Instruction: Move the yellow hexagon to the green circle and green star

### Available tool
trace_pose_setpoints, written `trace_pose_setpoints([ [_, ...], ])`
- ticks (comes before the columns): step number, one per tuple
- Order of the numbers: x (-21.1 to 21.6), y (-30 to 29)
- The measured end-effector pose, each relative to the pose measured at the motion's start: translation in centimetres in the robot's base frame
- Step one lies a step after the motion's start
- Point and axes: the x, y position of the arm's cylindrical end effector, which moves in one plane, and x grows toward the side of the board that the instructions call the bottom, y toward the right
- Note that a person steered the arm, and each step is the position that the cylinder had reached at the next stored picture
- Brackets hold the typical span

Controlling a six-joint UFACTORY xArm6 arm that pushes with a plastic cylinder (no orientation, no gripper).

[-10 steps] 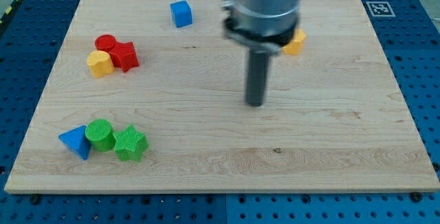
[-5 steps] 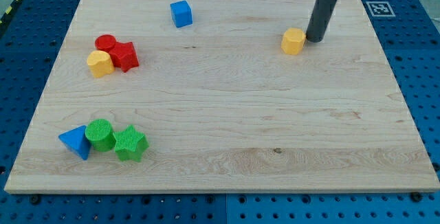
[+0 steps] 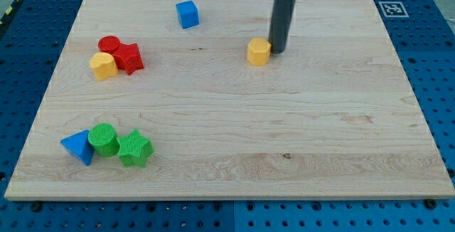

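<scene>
The yellow hexagon (image 3: 259,50) lies on the wooden board, right of centre near the view's top. My tip (image 3: 277,50) stands just at its right side, touching or nearly touching it. The green circle (image 3: 104,139) and the green star (image 3: 134,149) sit side by side near the view's bottom left, far from the hexagon.
A blue triangle (image 3: 77,146) lies against the green circle's left. A red circle (image 3: 109,45), a red star (image 3: 129,58) and a second yellow block (image 3: 103,66) cluster at the left. A blue cube (image 3: 187,13) sits near the top. The board's edge (image 3: 227,199) runs along the bottom.
My tip swung from the board's middle to the yellow hexagon's right side, then moved left, pushing the hexagon leftward. The other blocks have not moved.
</scene>
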Motion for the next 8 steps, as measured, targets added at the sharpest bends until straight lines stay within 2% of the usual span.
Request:
trace_pose_setpoints([
  [3, 0.8, -7.4],
  [5, 6.0, -7.7],
  [8, 7.9, -12.8],
])
